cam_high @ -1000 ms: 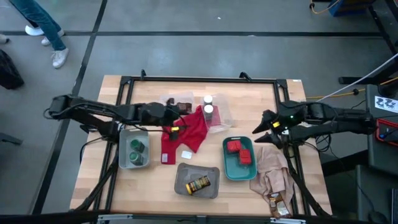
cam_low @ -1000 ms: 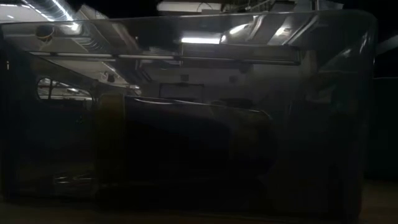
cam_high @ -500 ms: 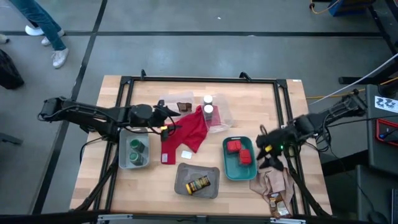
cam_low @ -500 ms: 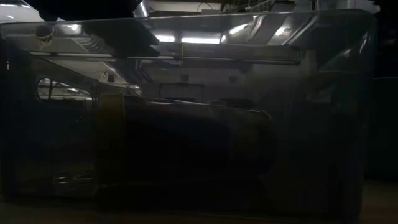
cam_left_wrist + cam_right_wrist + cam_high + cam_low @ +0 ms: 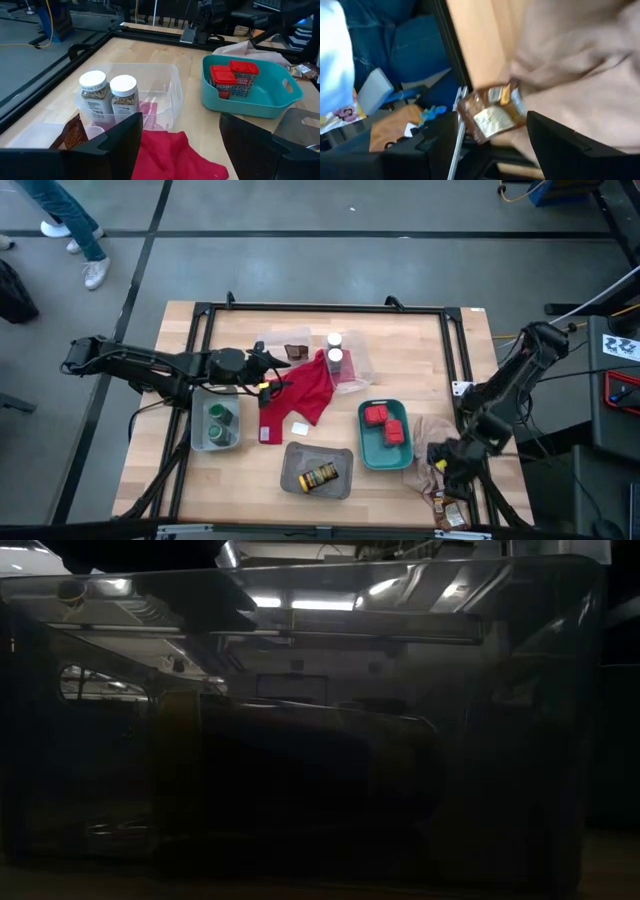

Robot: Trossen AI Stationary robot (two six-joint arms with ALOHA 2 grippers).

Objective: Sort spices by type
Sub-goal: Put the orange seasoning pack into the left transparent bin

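Note:
My left gripper (image 5: 272,383) hangs open over the red cloth (image 5: 305,392); in the left wrist view its fingers (image 5: 180,131) stand either side of that cloth (image 5: 170,155). Just beyond are two white-capped bottles (image 5: 110,97) in a clear tray and a brown packet (image 5: 75,135) in another beside it. My right gripper (image 5: 441,464) is open above the beige cloth (image 5: 432,442), near the table's near right corner. Its fingers (image 5: 492,131) frame a brown packet (image 5: 492,112) lying at the cloth's edge. Red tins (image 5: 386,423) stand in the teal tray, green-lidded jars (image 5: 218,420) in a grey tray.
A yellow-labelled jar (image 5: 320,477) lies on its side in the near grey tray (image 5: 292,472). A small white tag (image 5: 300,428) lies on the wood by the red cloth. The black frame rail (image 5: 470,380) runs along the right edge. The low view is filled by a dark tray wall (image 5: 320,740).
My right arm has swung from the middle of the table's right edge toward the near edge, folding at the elbow and tipping its gripper down over the beige cloth and the brown packet. My left gripper drew back slightly toward the table's left, then held still.

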